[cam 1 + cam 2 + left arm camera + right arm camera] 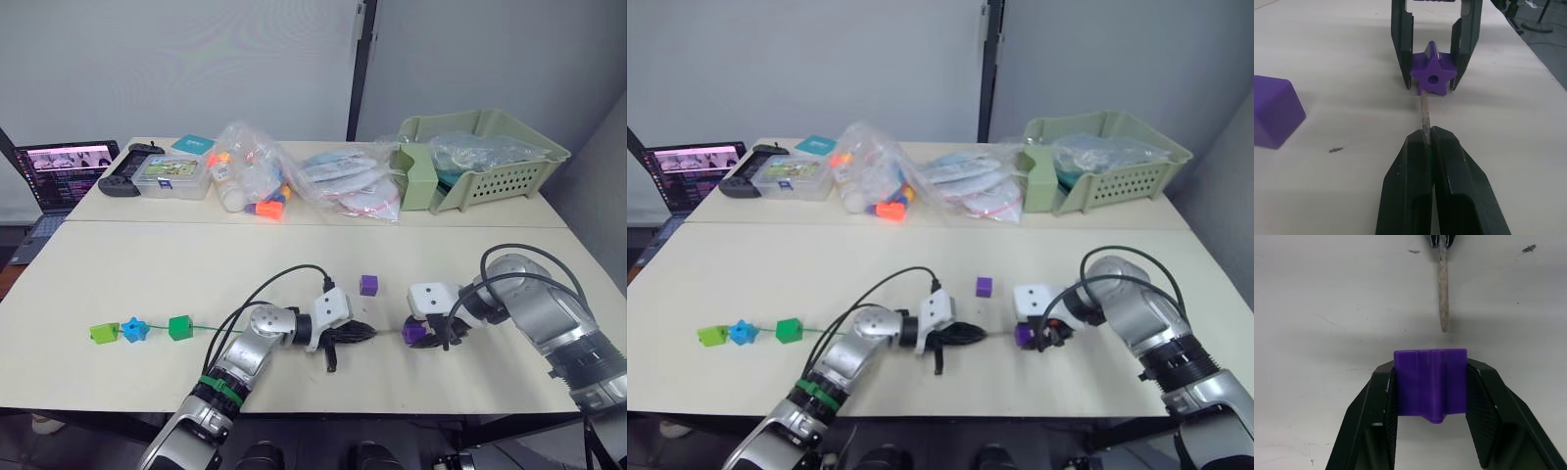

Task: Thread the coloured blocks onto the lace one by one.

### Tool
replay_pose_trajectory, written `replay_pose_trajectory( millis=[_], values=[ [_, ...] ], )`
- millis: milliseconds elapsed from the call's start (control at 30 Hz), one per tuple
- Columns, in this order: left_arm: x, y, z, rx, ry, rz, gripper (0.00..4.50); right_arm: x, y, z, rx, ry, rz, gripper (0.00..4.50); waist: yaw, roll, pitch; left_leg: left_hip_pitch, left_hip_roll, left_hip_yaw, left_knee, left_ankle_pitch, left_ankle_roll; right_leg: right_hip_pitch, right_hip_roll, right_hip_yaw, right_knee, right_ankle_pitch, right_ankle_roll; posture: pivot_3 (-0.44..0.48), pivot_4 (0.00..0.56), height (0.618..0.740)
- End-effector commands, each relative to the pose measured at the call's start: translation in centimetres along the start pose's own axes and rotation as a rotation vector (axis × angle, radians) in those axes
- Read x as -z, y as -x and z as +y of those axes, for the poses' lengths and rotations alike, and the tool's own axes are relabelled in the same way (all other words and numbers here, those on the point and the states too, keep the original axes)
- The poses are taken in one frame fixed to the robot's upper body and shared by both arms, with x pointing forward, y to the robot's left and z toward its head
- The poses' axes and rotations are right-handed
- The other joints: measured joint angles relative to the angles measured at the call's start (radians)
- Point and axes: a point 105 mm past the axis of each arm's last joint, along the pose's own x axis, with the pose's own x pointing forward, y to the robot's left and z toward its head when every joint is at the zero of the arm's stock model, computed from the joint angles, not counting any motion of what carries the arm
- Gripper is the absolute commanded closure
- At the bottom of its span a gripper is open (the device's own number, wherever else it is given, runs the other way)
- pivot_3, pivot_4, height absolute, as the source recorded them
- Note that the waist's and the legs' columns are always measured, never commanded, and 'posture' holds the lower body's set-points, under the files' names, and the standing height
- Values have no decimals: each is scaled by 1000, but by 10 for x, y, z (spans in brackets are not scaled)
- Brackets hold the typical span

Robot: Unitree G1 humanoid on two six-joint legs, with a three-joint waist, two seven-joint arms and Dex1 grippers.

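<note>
The green lace [201, 327] lies at the front left of the table with a lime green block [103, 333], a blue block [134, 329] and a dark green block [179, 327] strung on it. My left gripper [1425, 133] is shut on the lace's stiff grey tip [1424, 110]. The tip points at the hole of a purple star-shaped block [1433, 74]. My right gripper [1431, 369] is shut on this block, facing the left one. In the right wrist view a small gap separates the tip [1442, 289] from the block. A loose purple cube [368, 285] rests just behind the two grippers.
Along the far side stand a laptop [64, 171], a black controller [125, 174], a clear box [172, 179], plastic bags with orange toy pieces [257, 181] and a green basket [485, 157]. The table's front edge runs close below both grippers.
</note>
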Motion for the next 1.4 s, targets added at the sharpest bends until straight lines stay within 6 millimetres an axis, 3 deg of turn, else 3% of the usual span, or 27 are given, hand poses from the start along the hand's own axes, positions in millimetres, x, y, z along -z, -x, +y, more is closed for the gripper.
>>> replay_pose_trajectory(
  millis=[33,600,867,1033,1067,1300,1400],
  values=[
    [-10,-9,-1,22,-41,-26,4500,-6,5,-3,28,6,-13,3121,0,0,0,0,0,0,0,0,0,0,0,0,0,0,0,0,150,740],
    [-18,-19,-5,68,-47,-64,4500,-7,0,2,31,-15,-15,3121,0,0,0,0,0,0,0,0,0,0,0,0,0,0,0,0,150,740],
    [-16,-50,-12,113,-91,-16,4500,-18,-4,4,18,-26,-54,3121,2,0,0,0,0,0,0,0,0,0,0,0,0,0,0,0,150,740],
    [-20,-52,-11,99,-59,-50,4500,-20,-7,4,19,-36,-61,3121,5,0,0,0,0,0,1,0,0,1,0,0,0,0,0,0,150,740],
    [-21,-51,-10,97,-51,-55,3802,-20,-7,4,19,-37,-61,3121,5,0,0,0,0,0,1,0,0,1,0,0,0,0,0,0,150,740],
    [-15,-30,-3,59,-61,-14,1589,-19,-13,6,14,-45,-61,3121,-3,0,0,0,0,-1,1,0,0,0,1,0,1,0,0,0,150,740],
    [-5,-15,-1,40,-57,42,1545,-18,-14,6,12,-47,-59,3121,-12,0,0,0,1,-1,0,0,0,0,1,0,1,0,0,0,150,740]
  ],
)
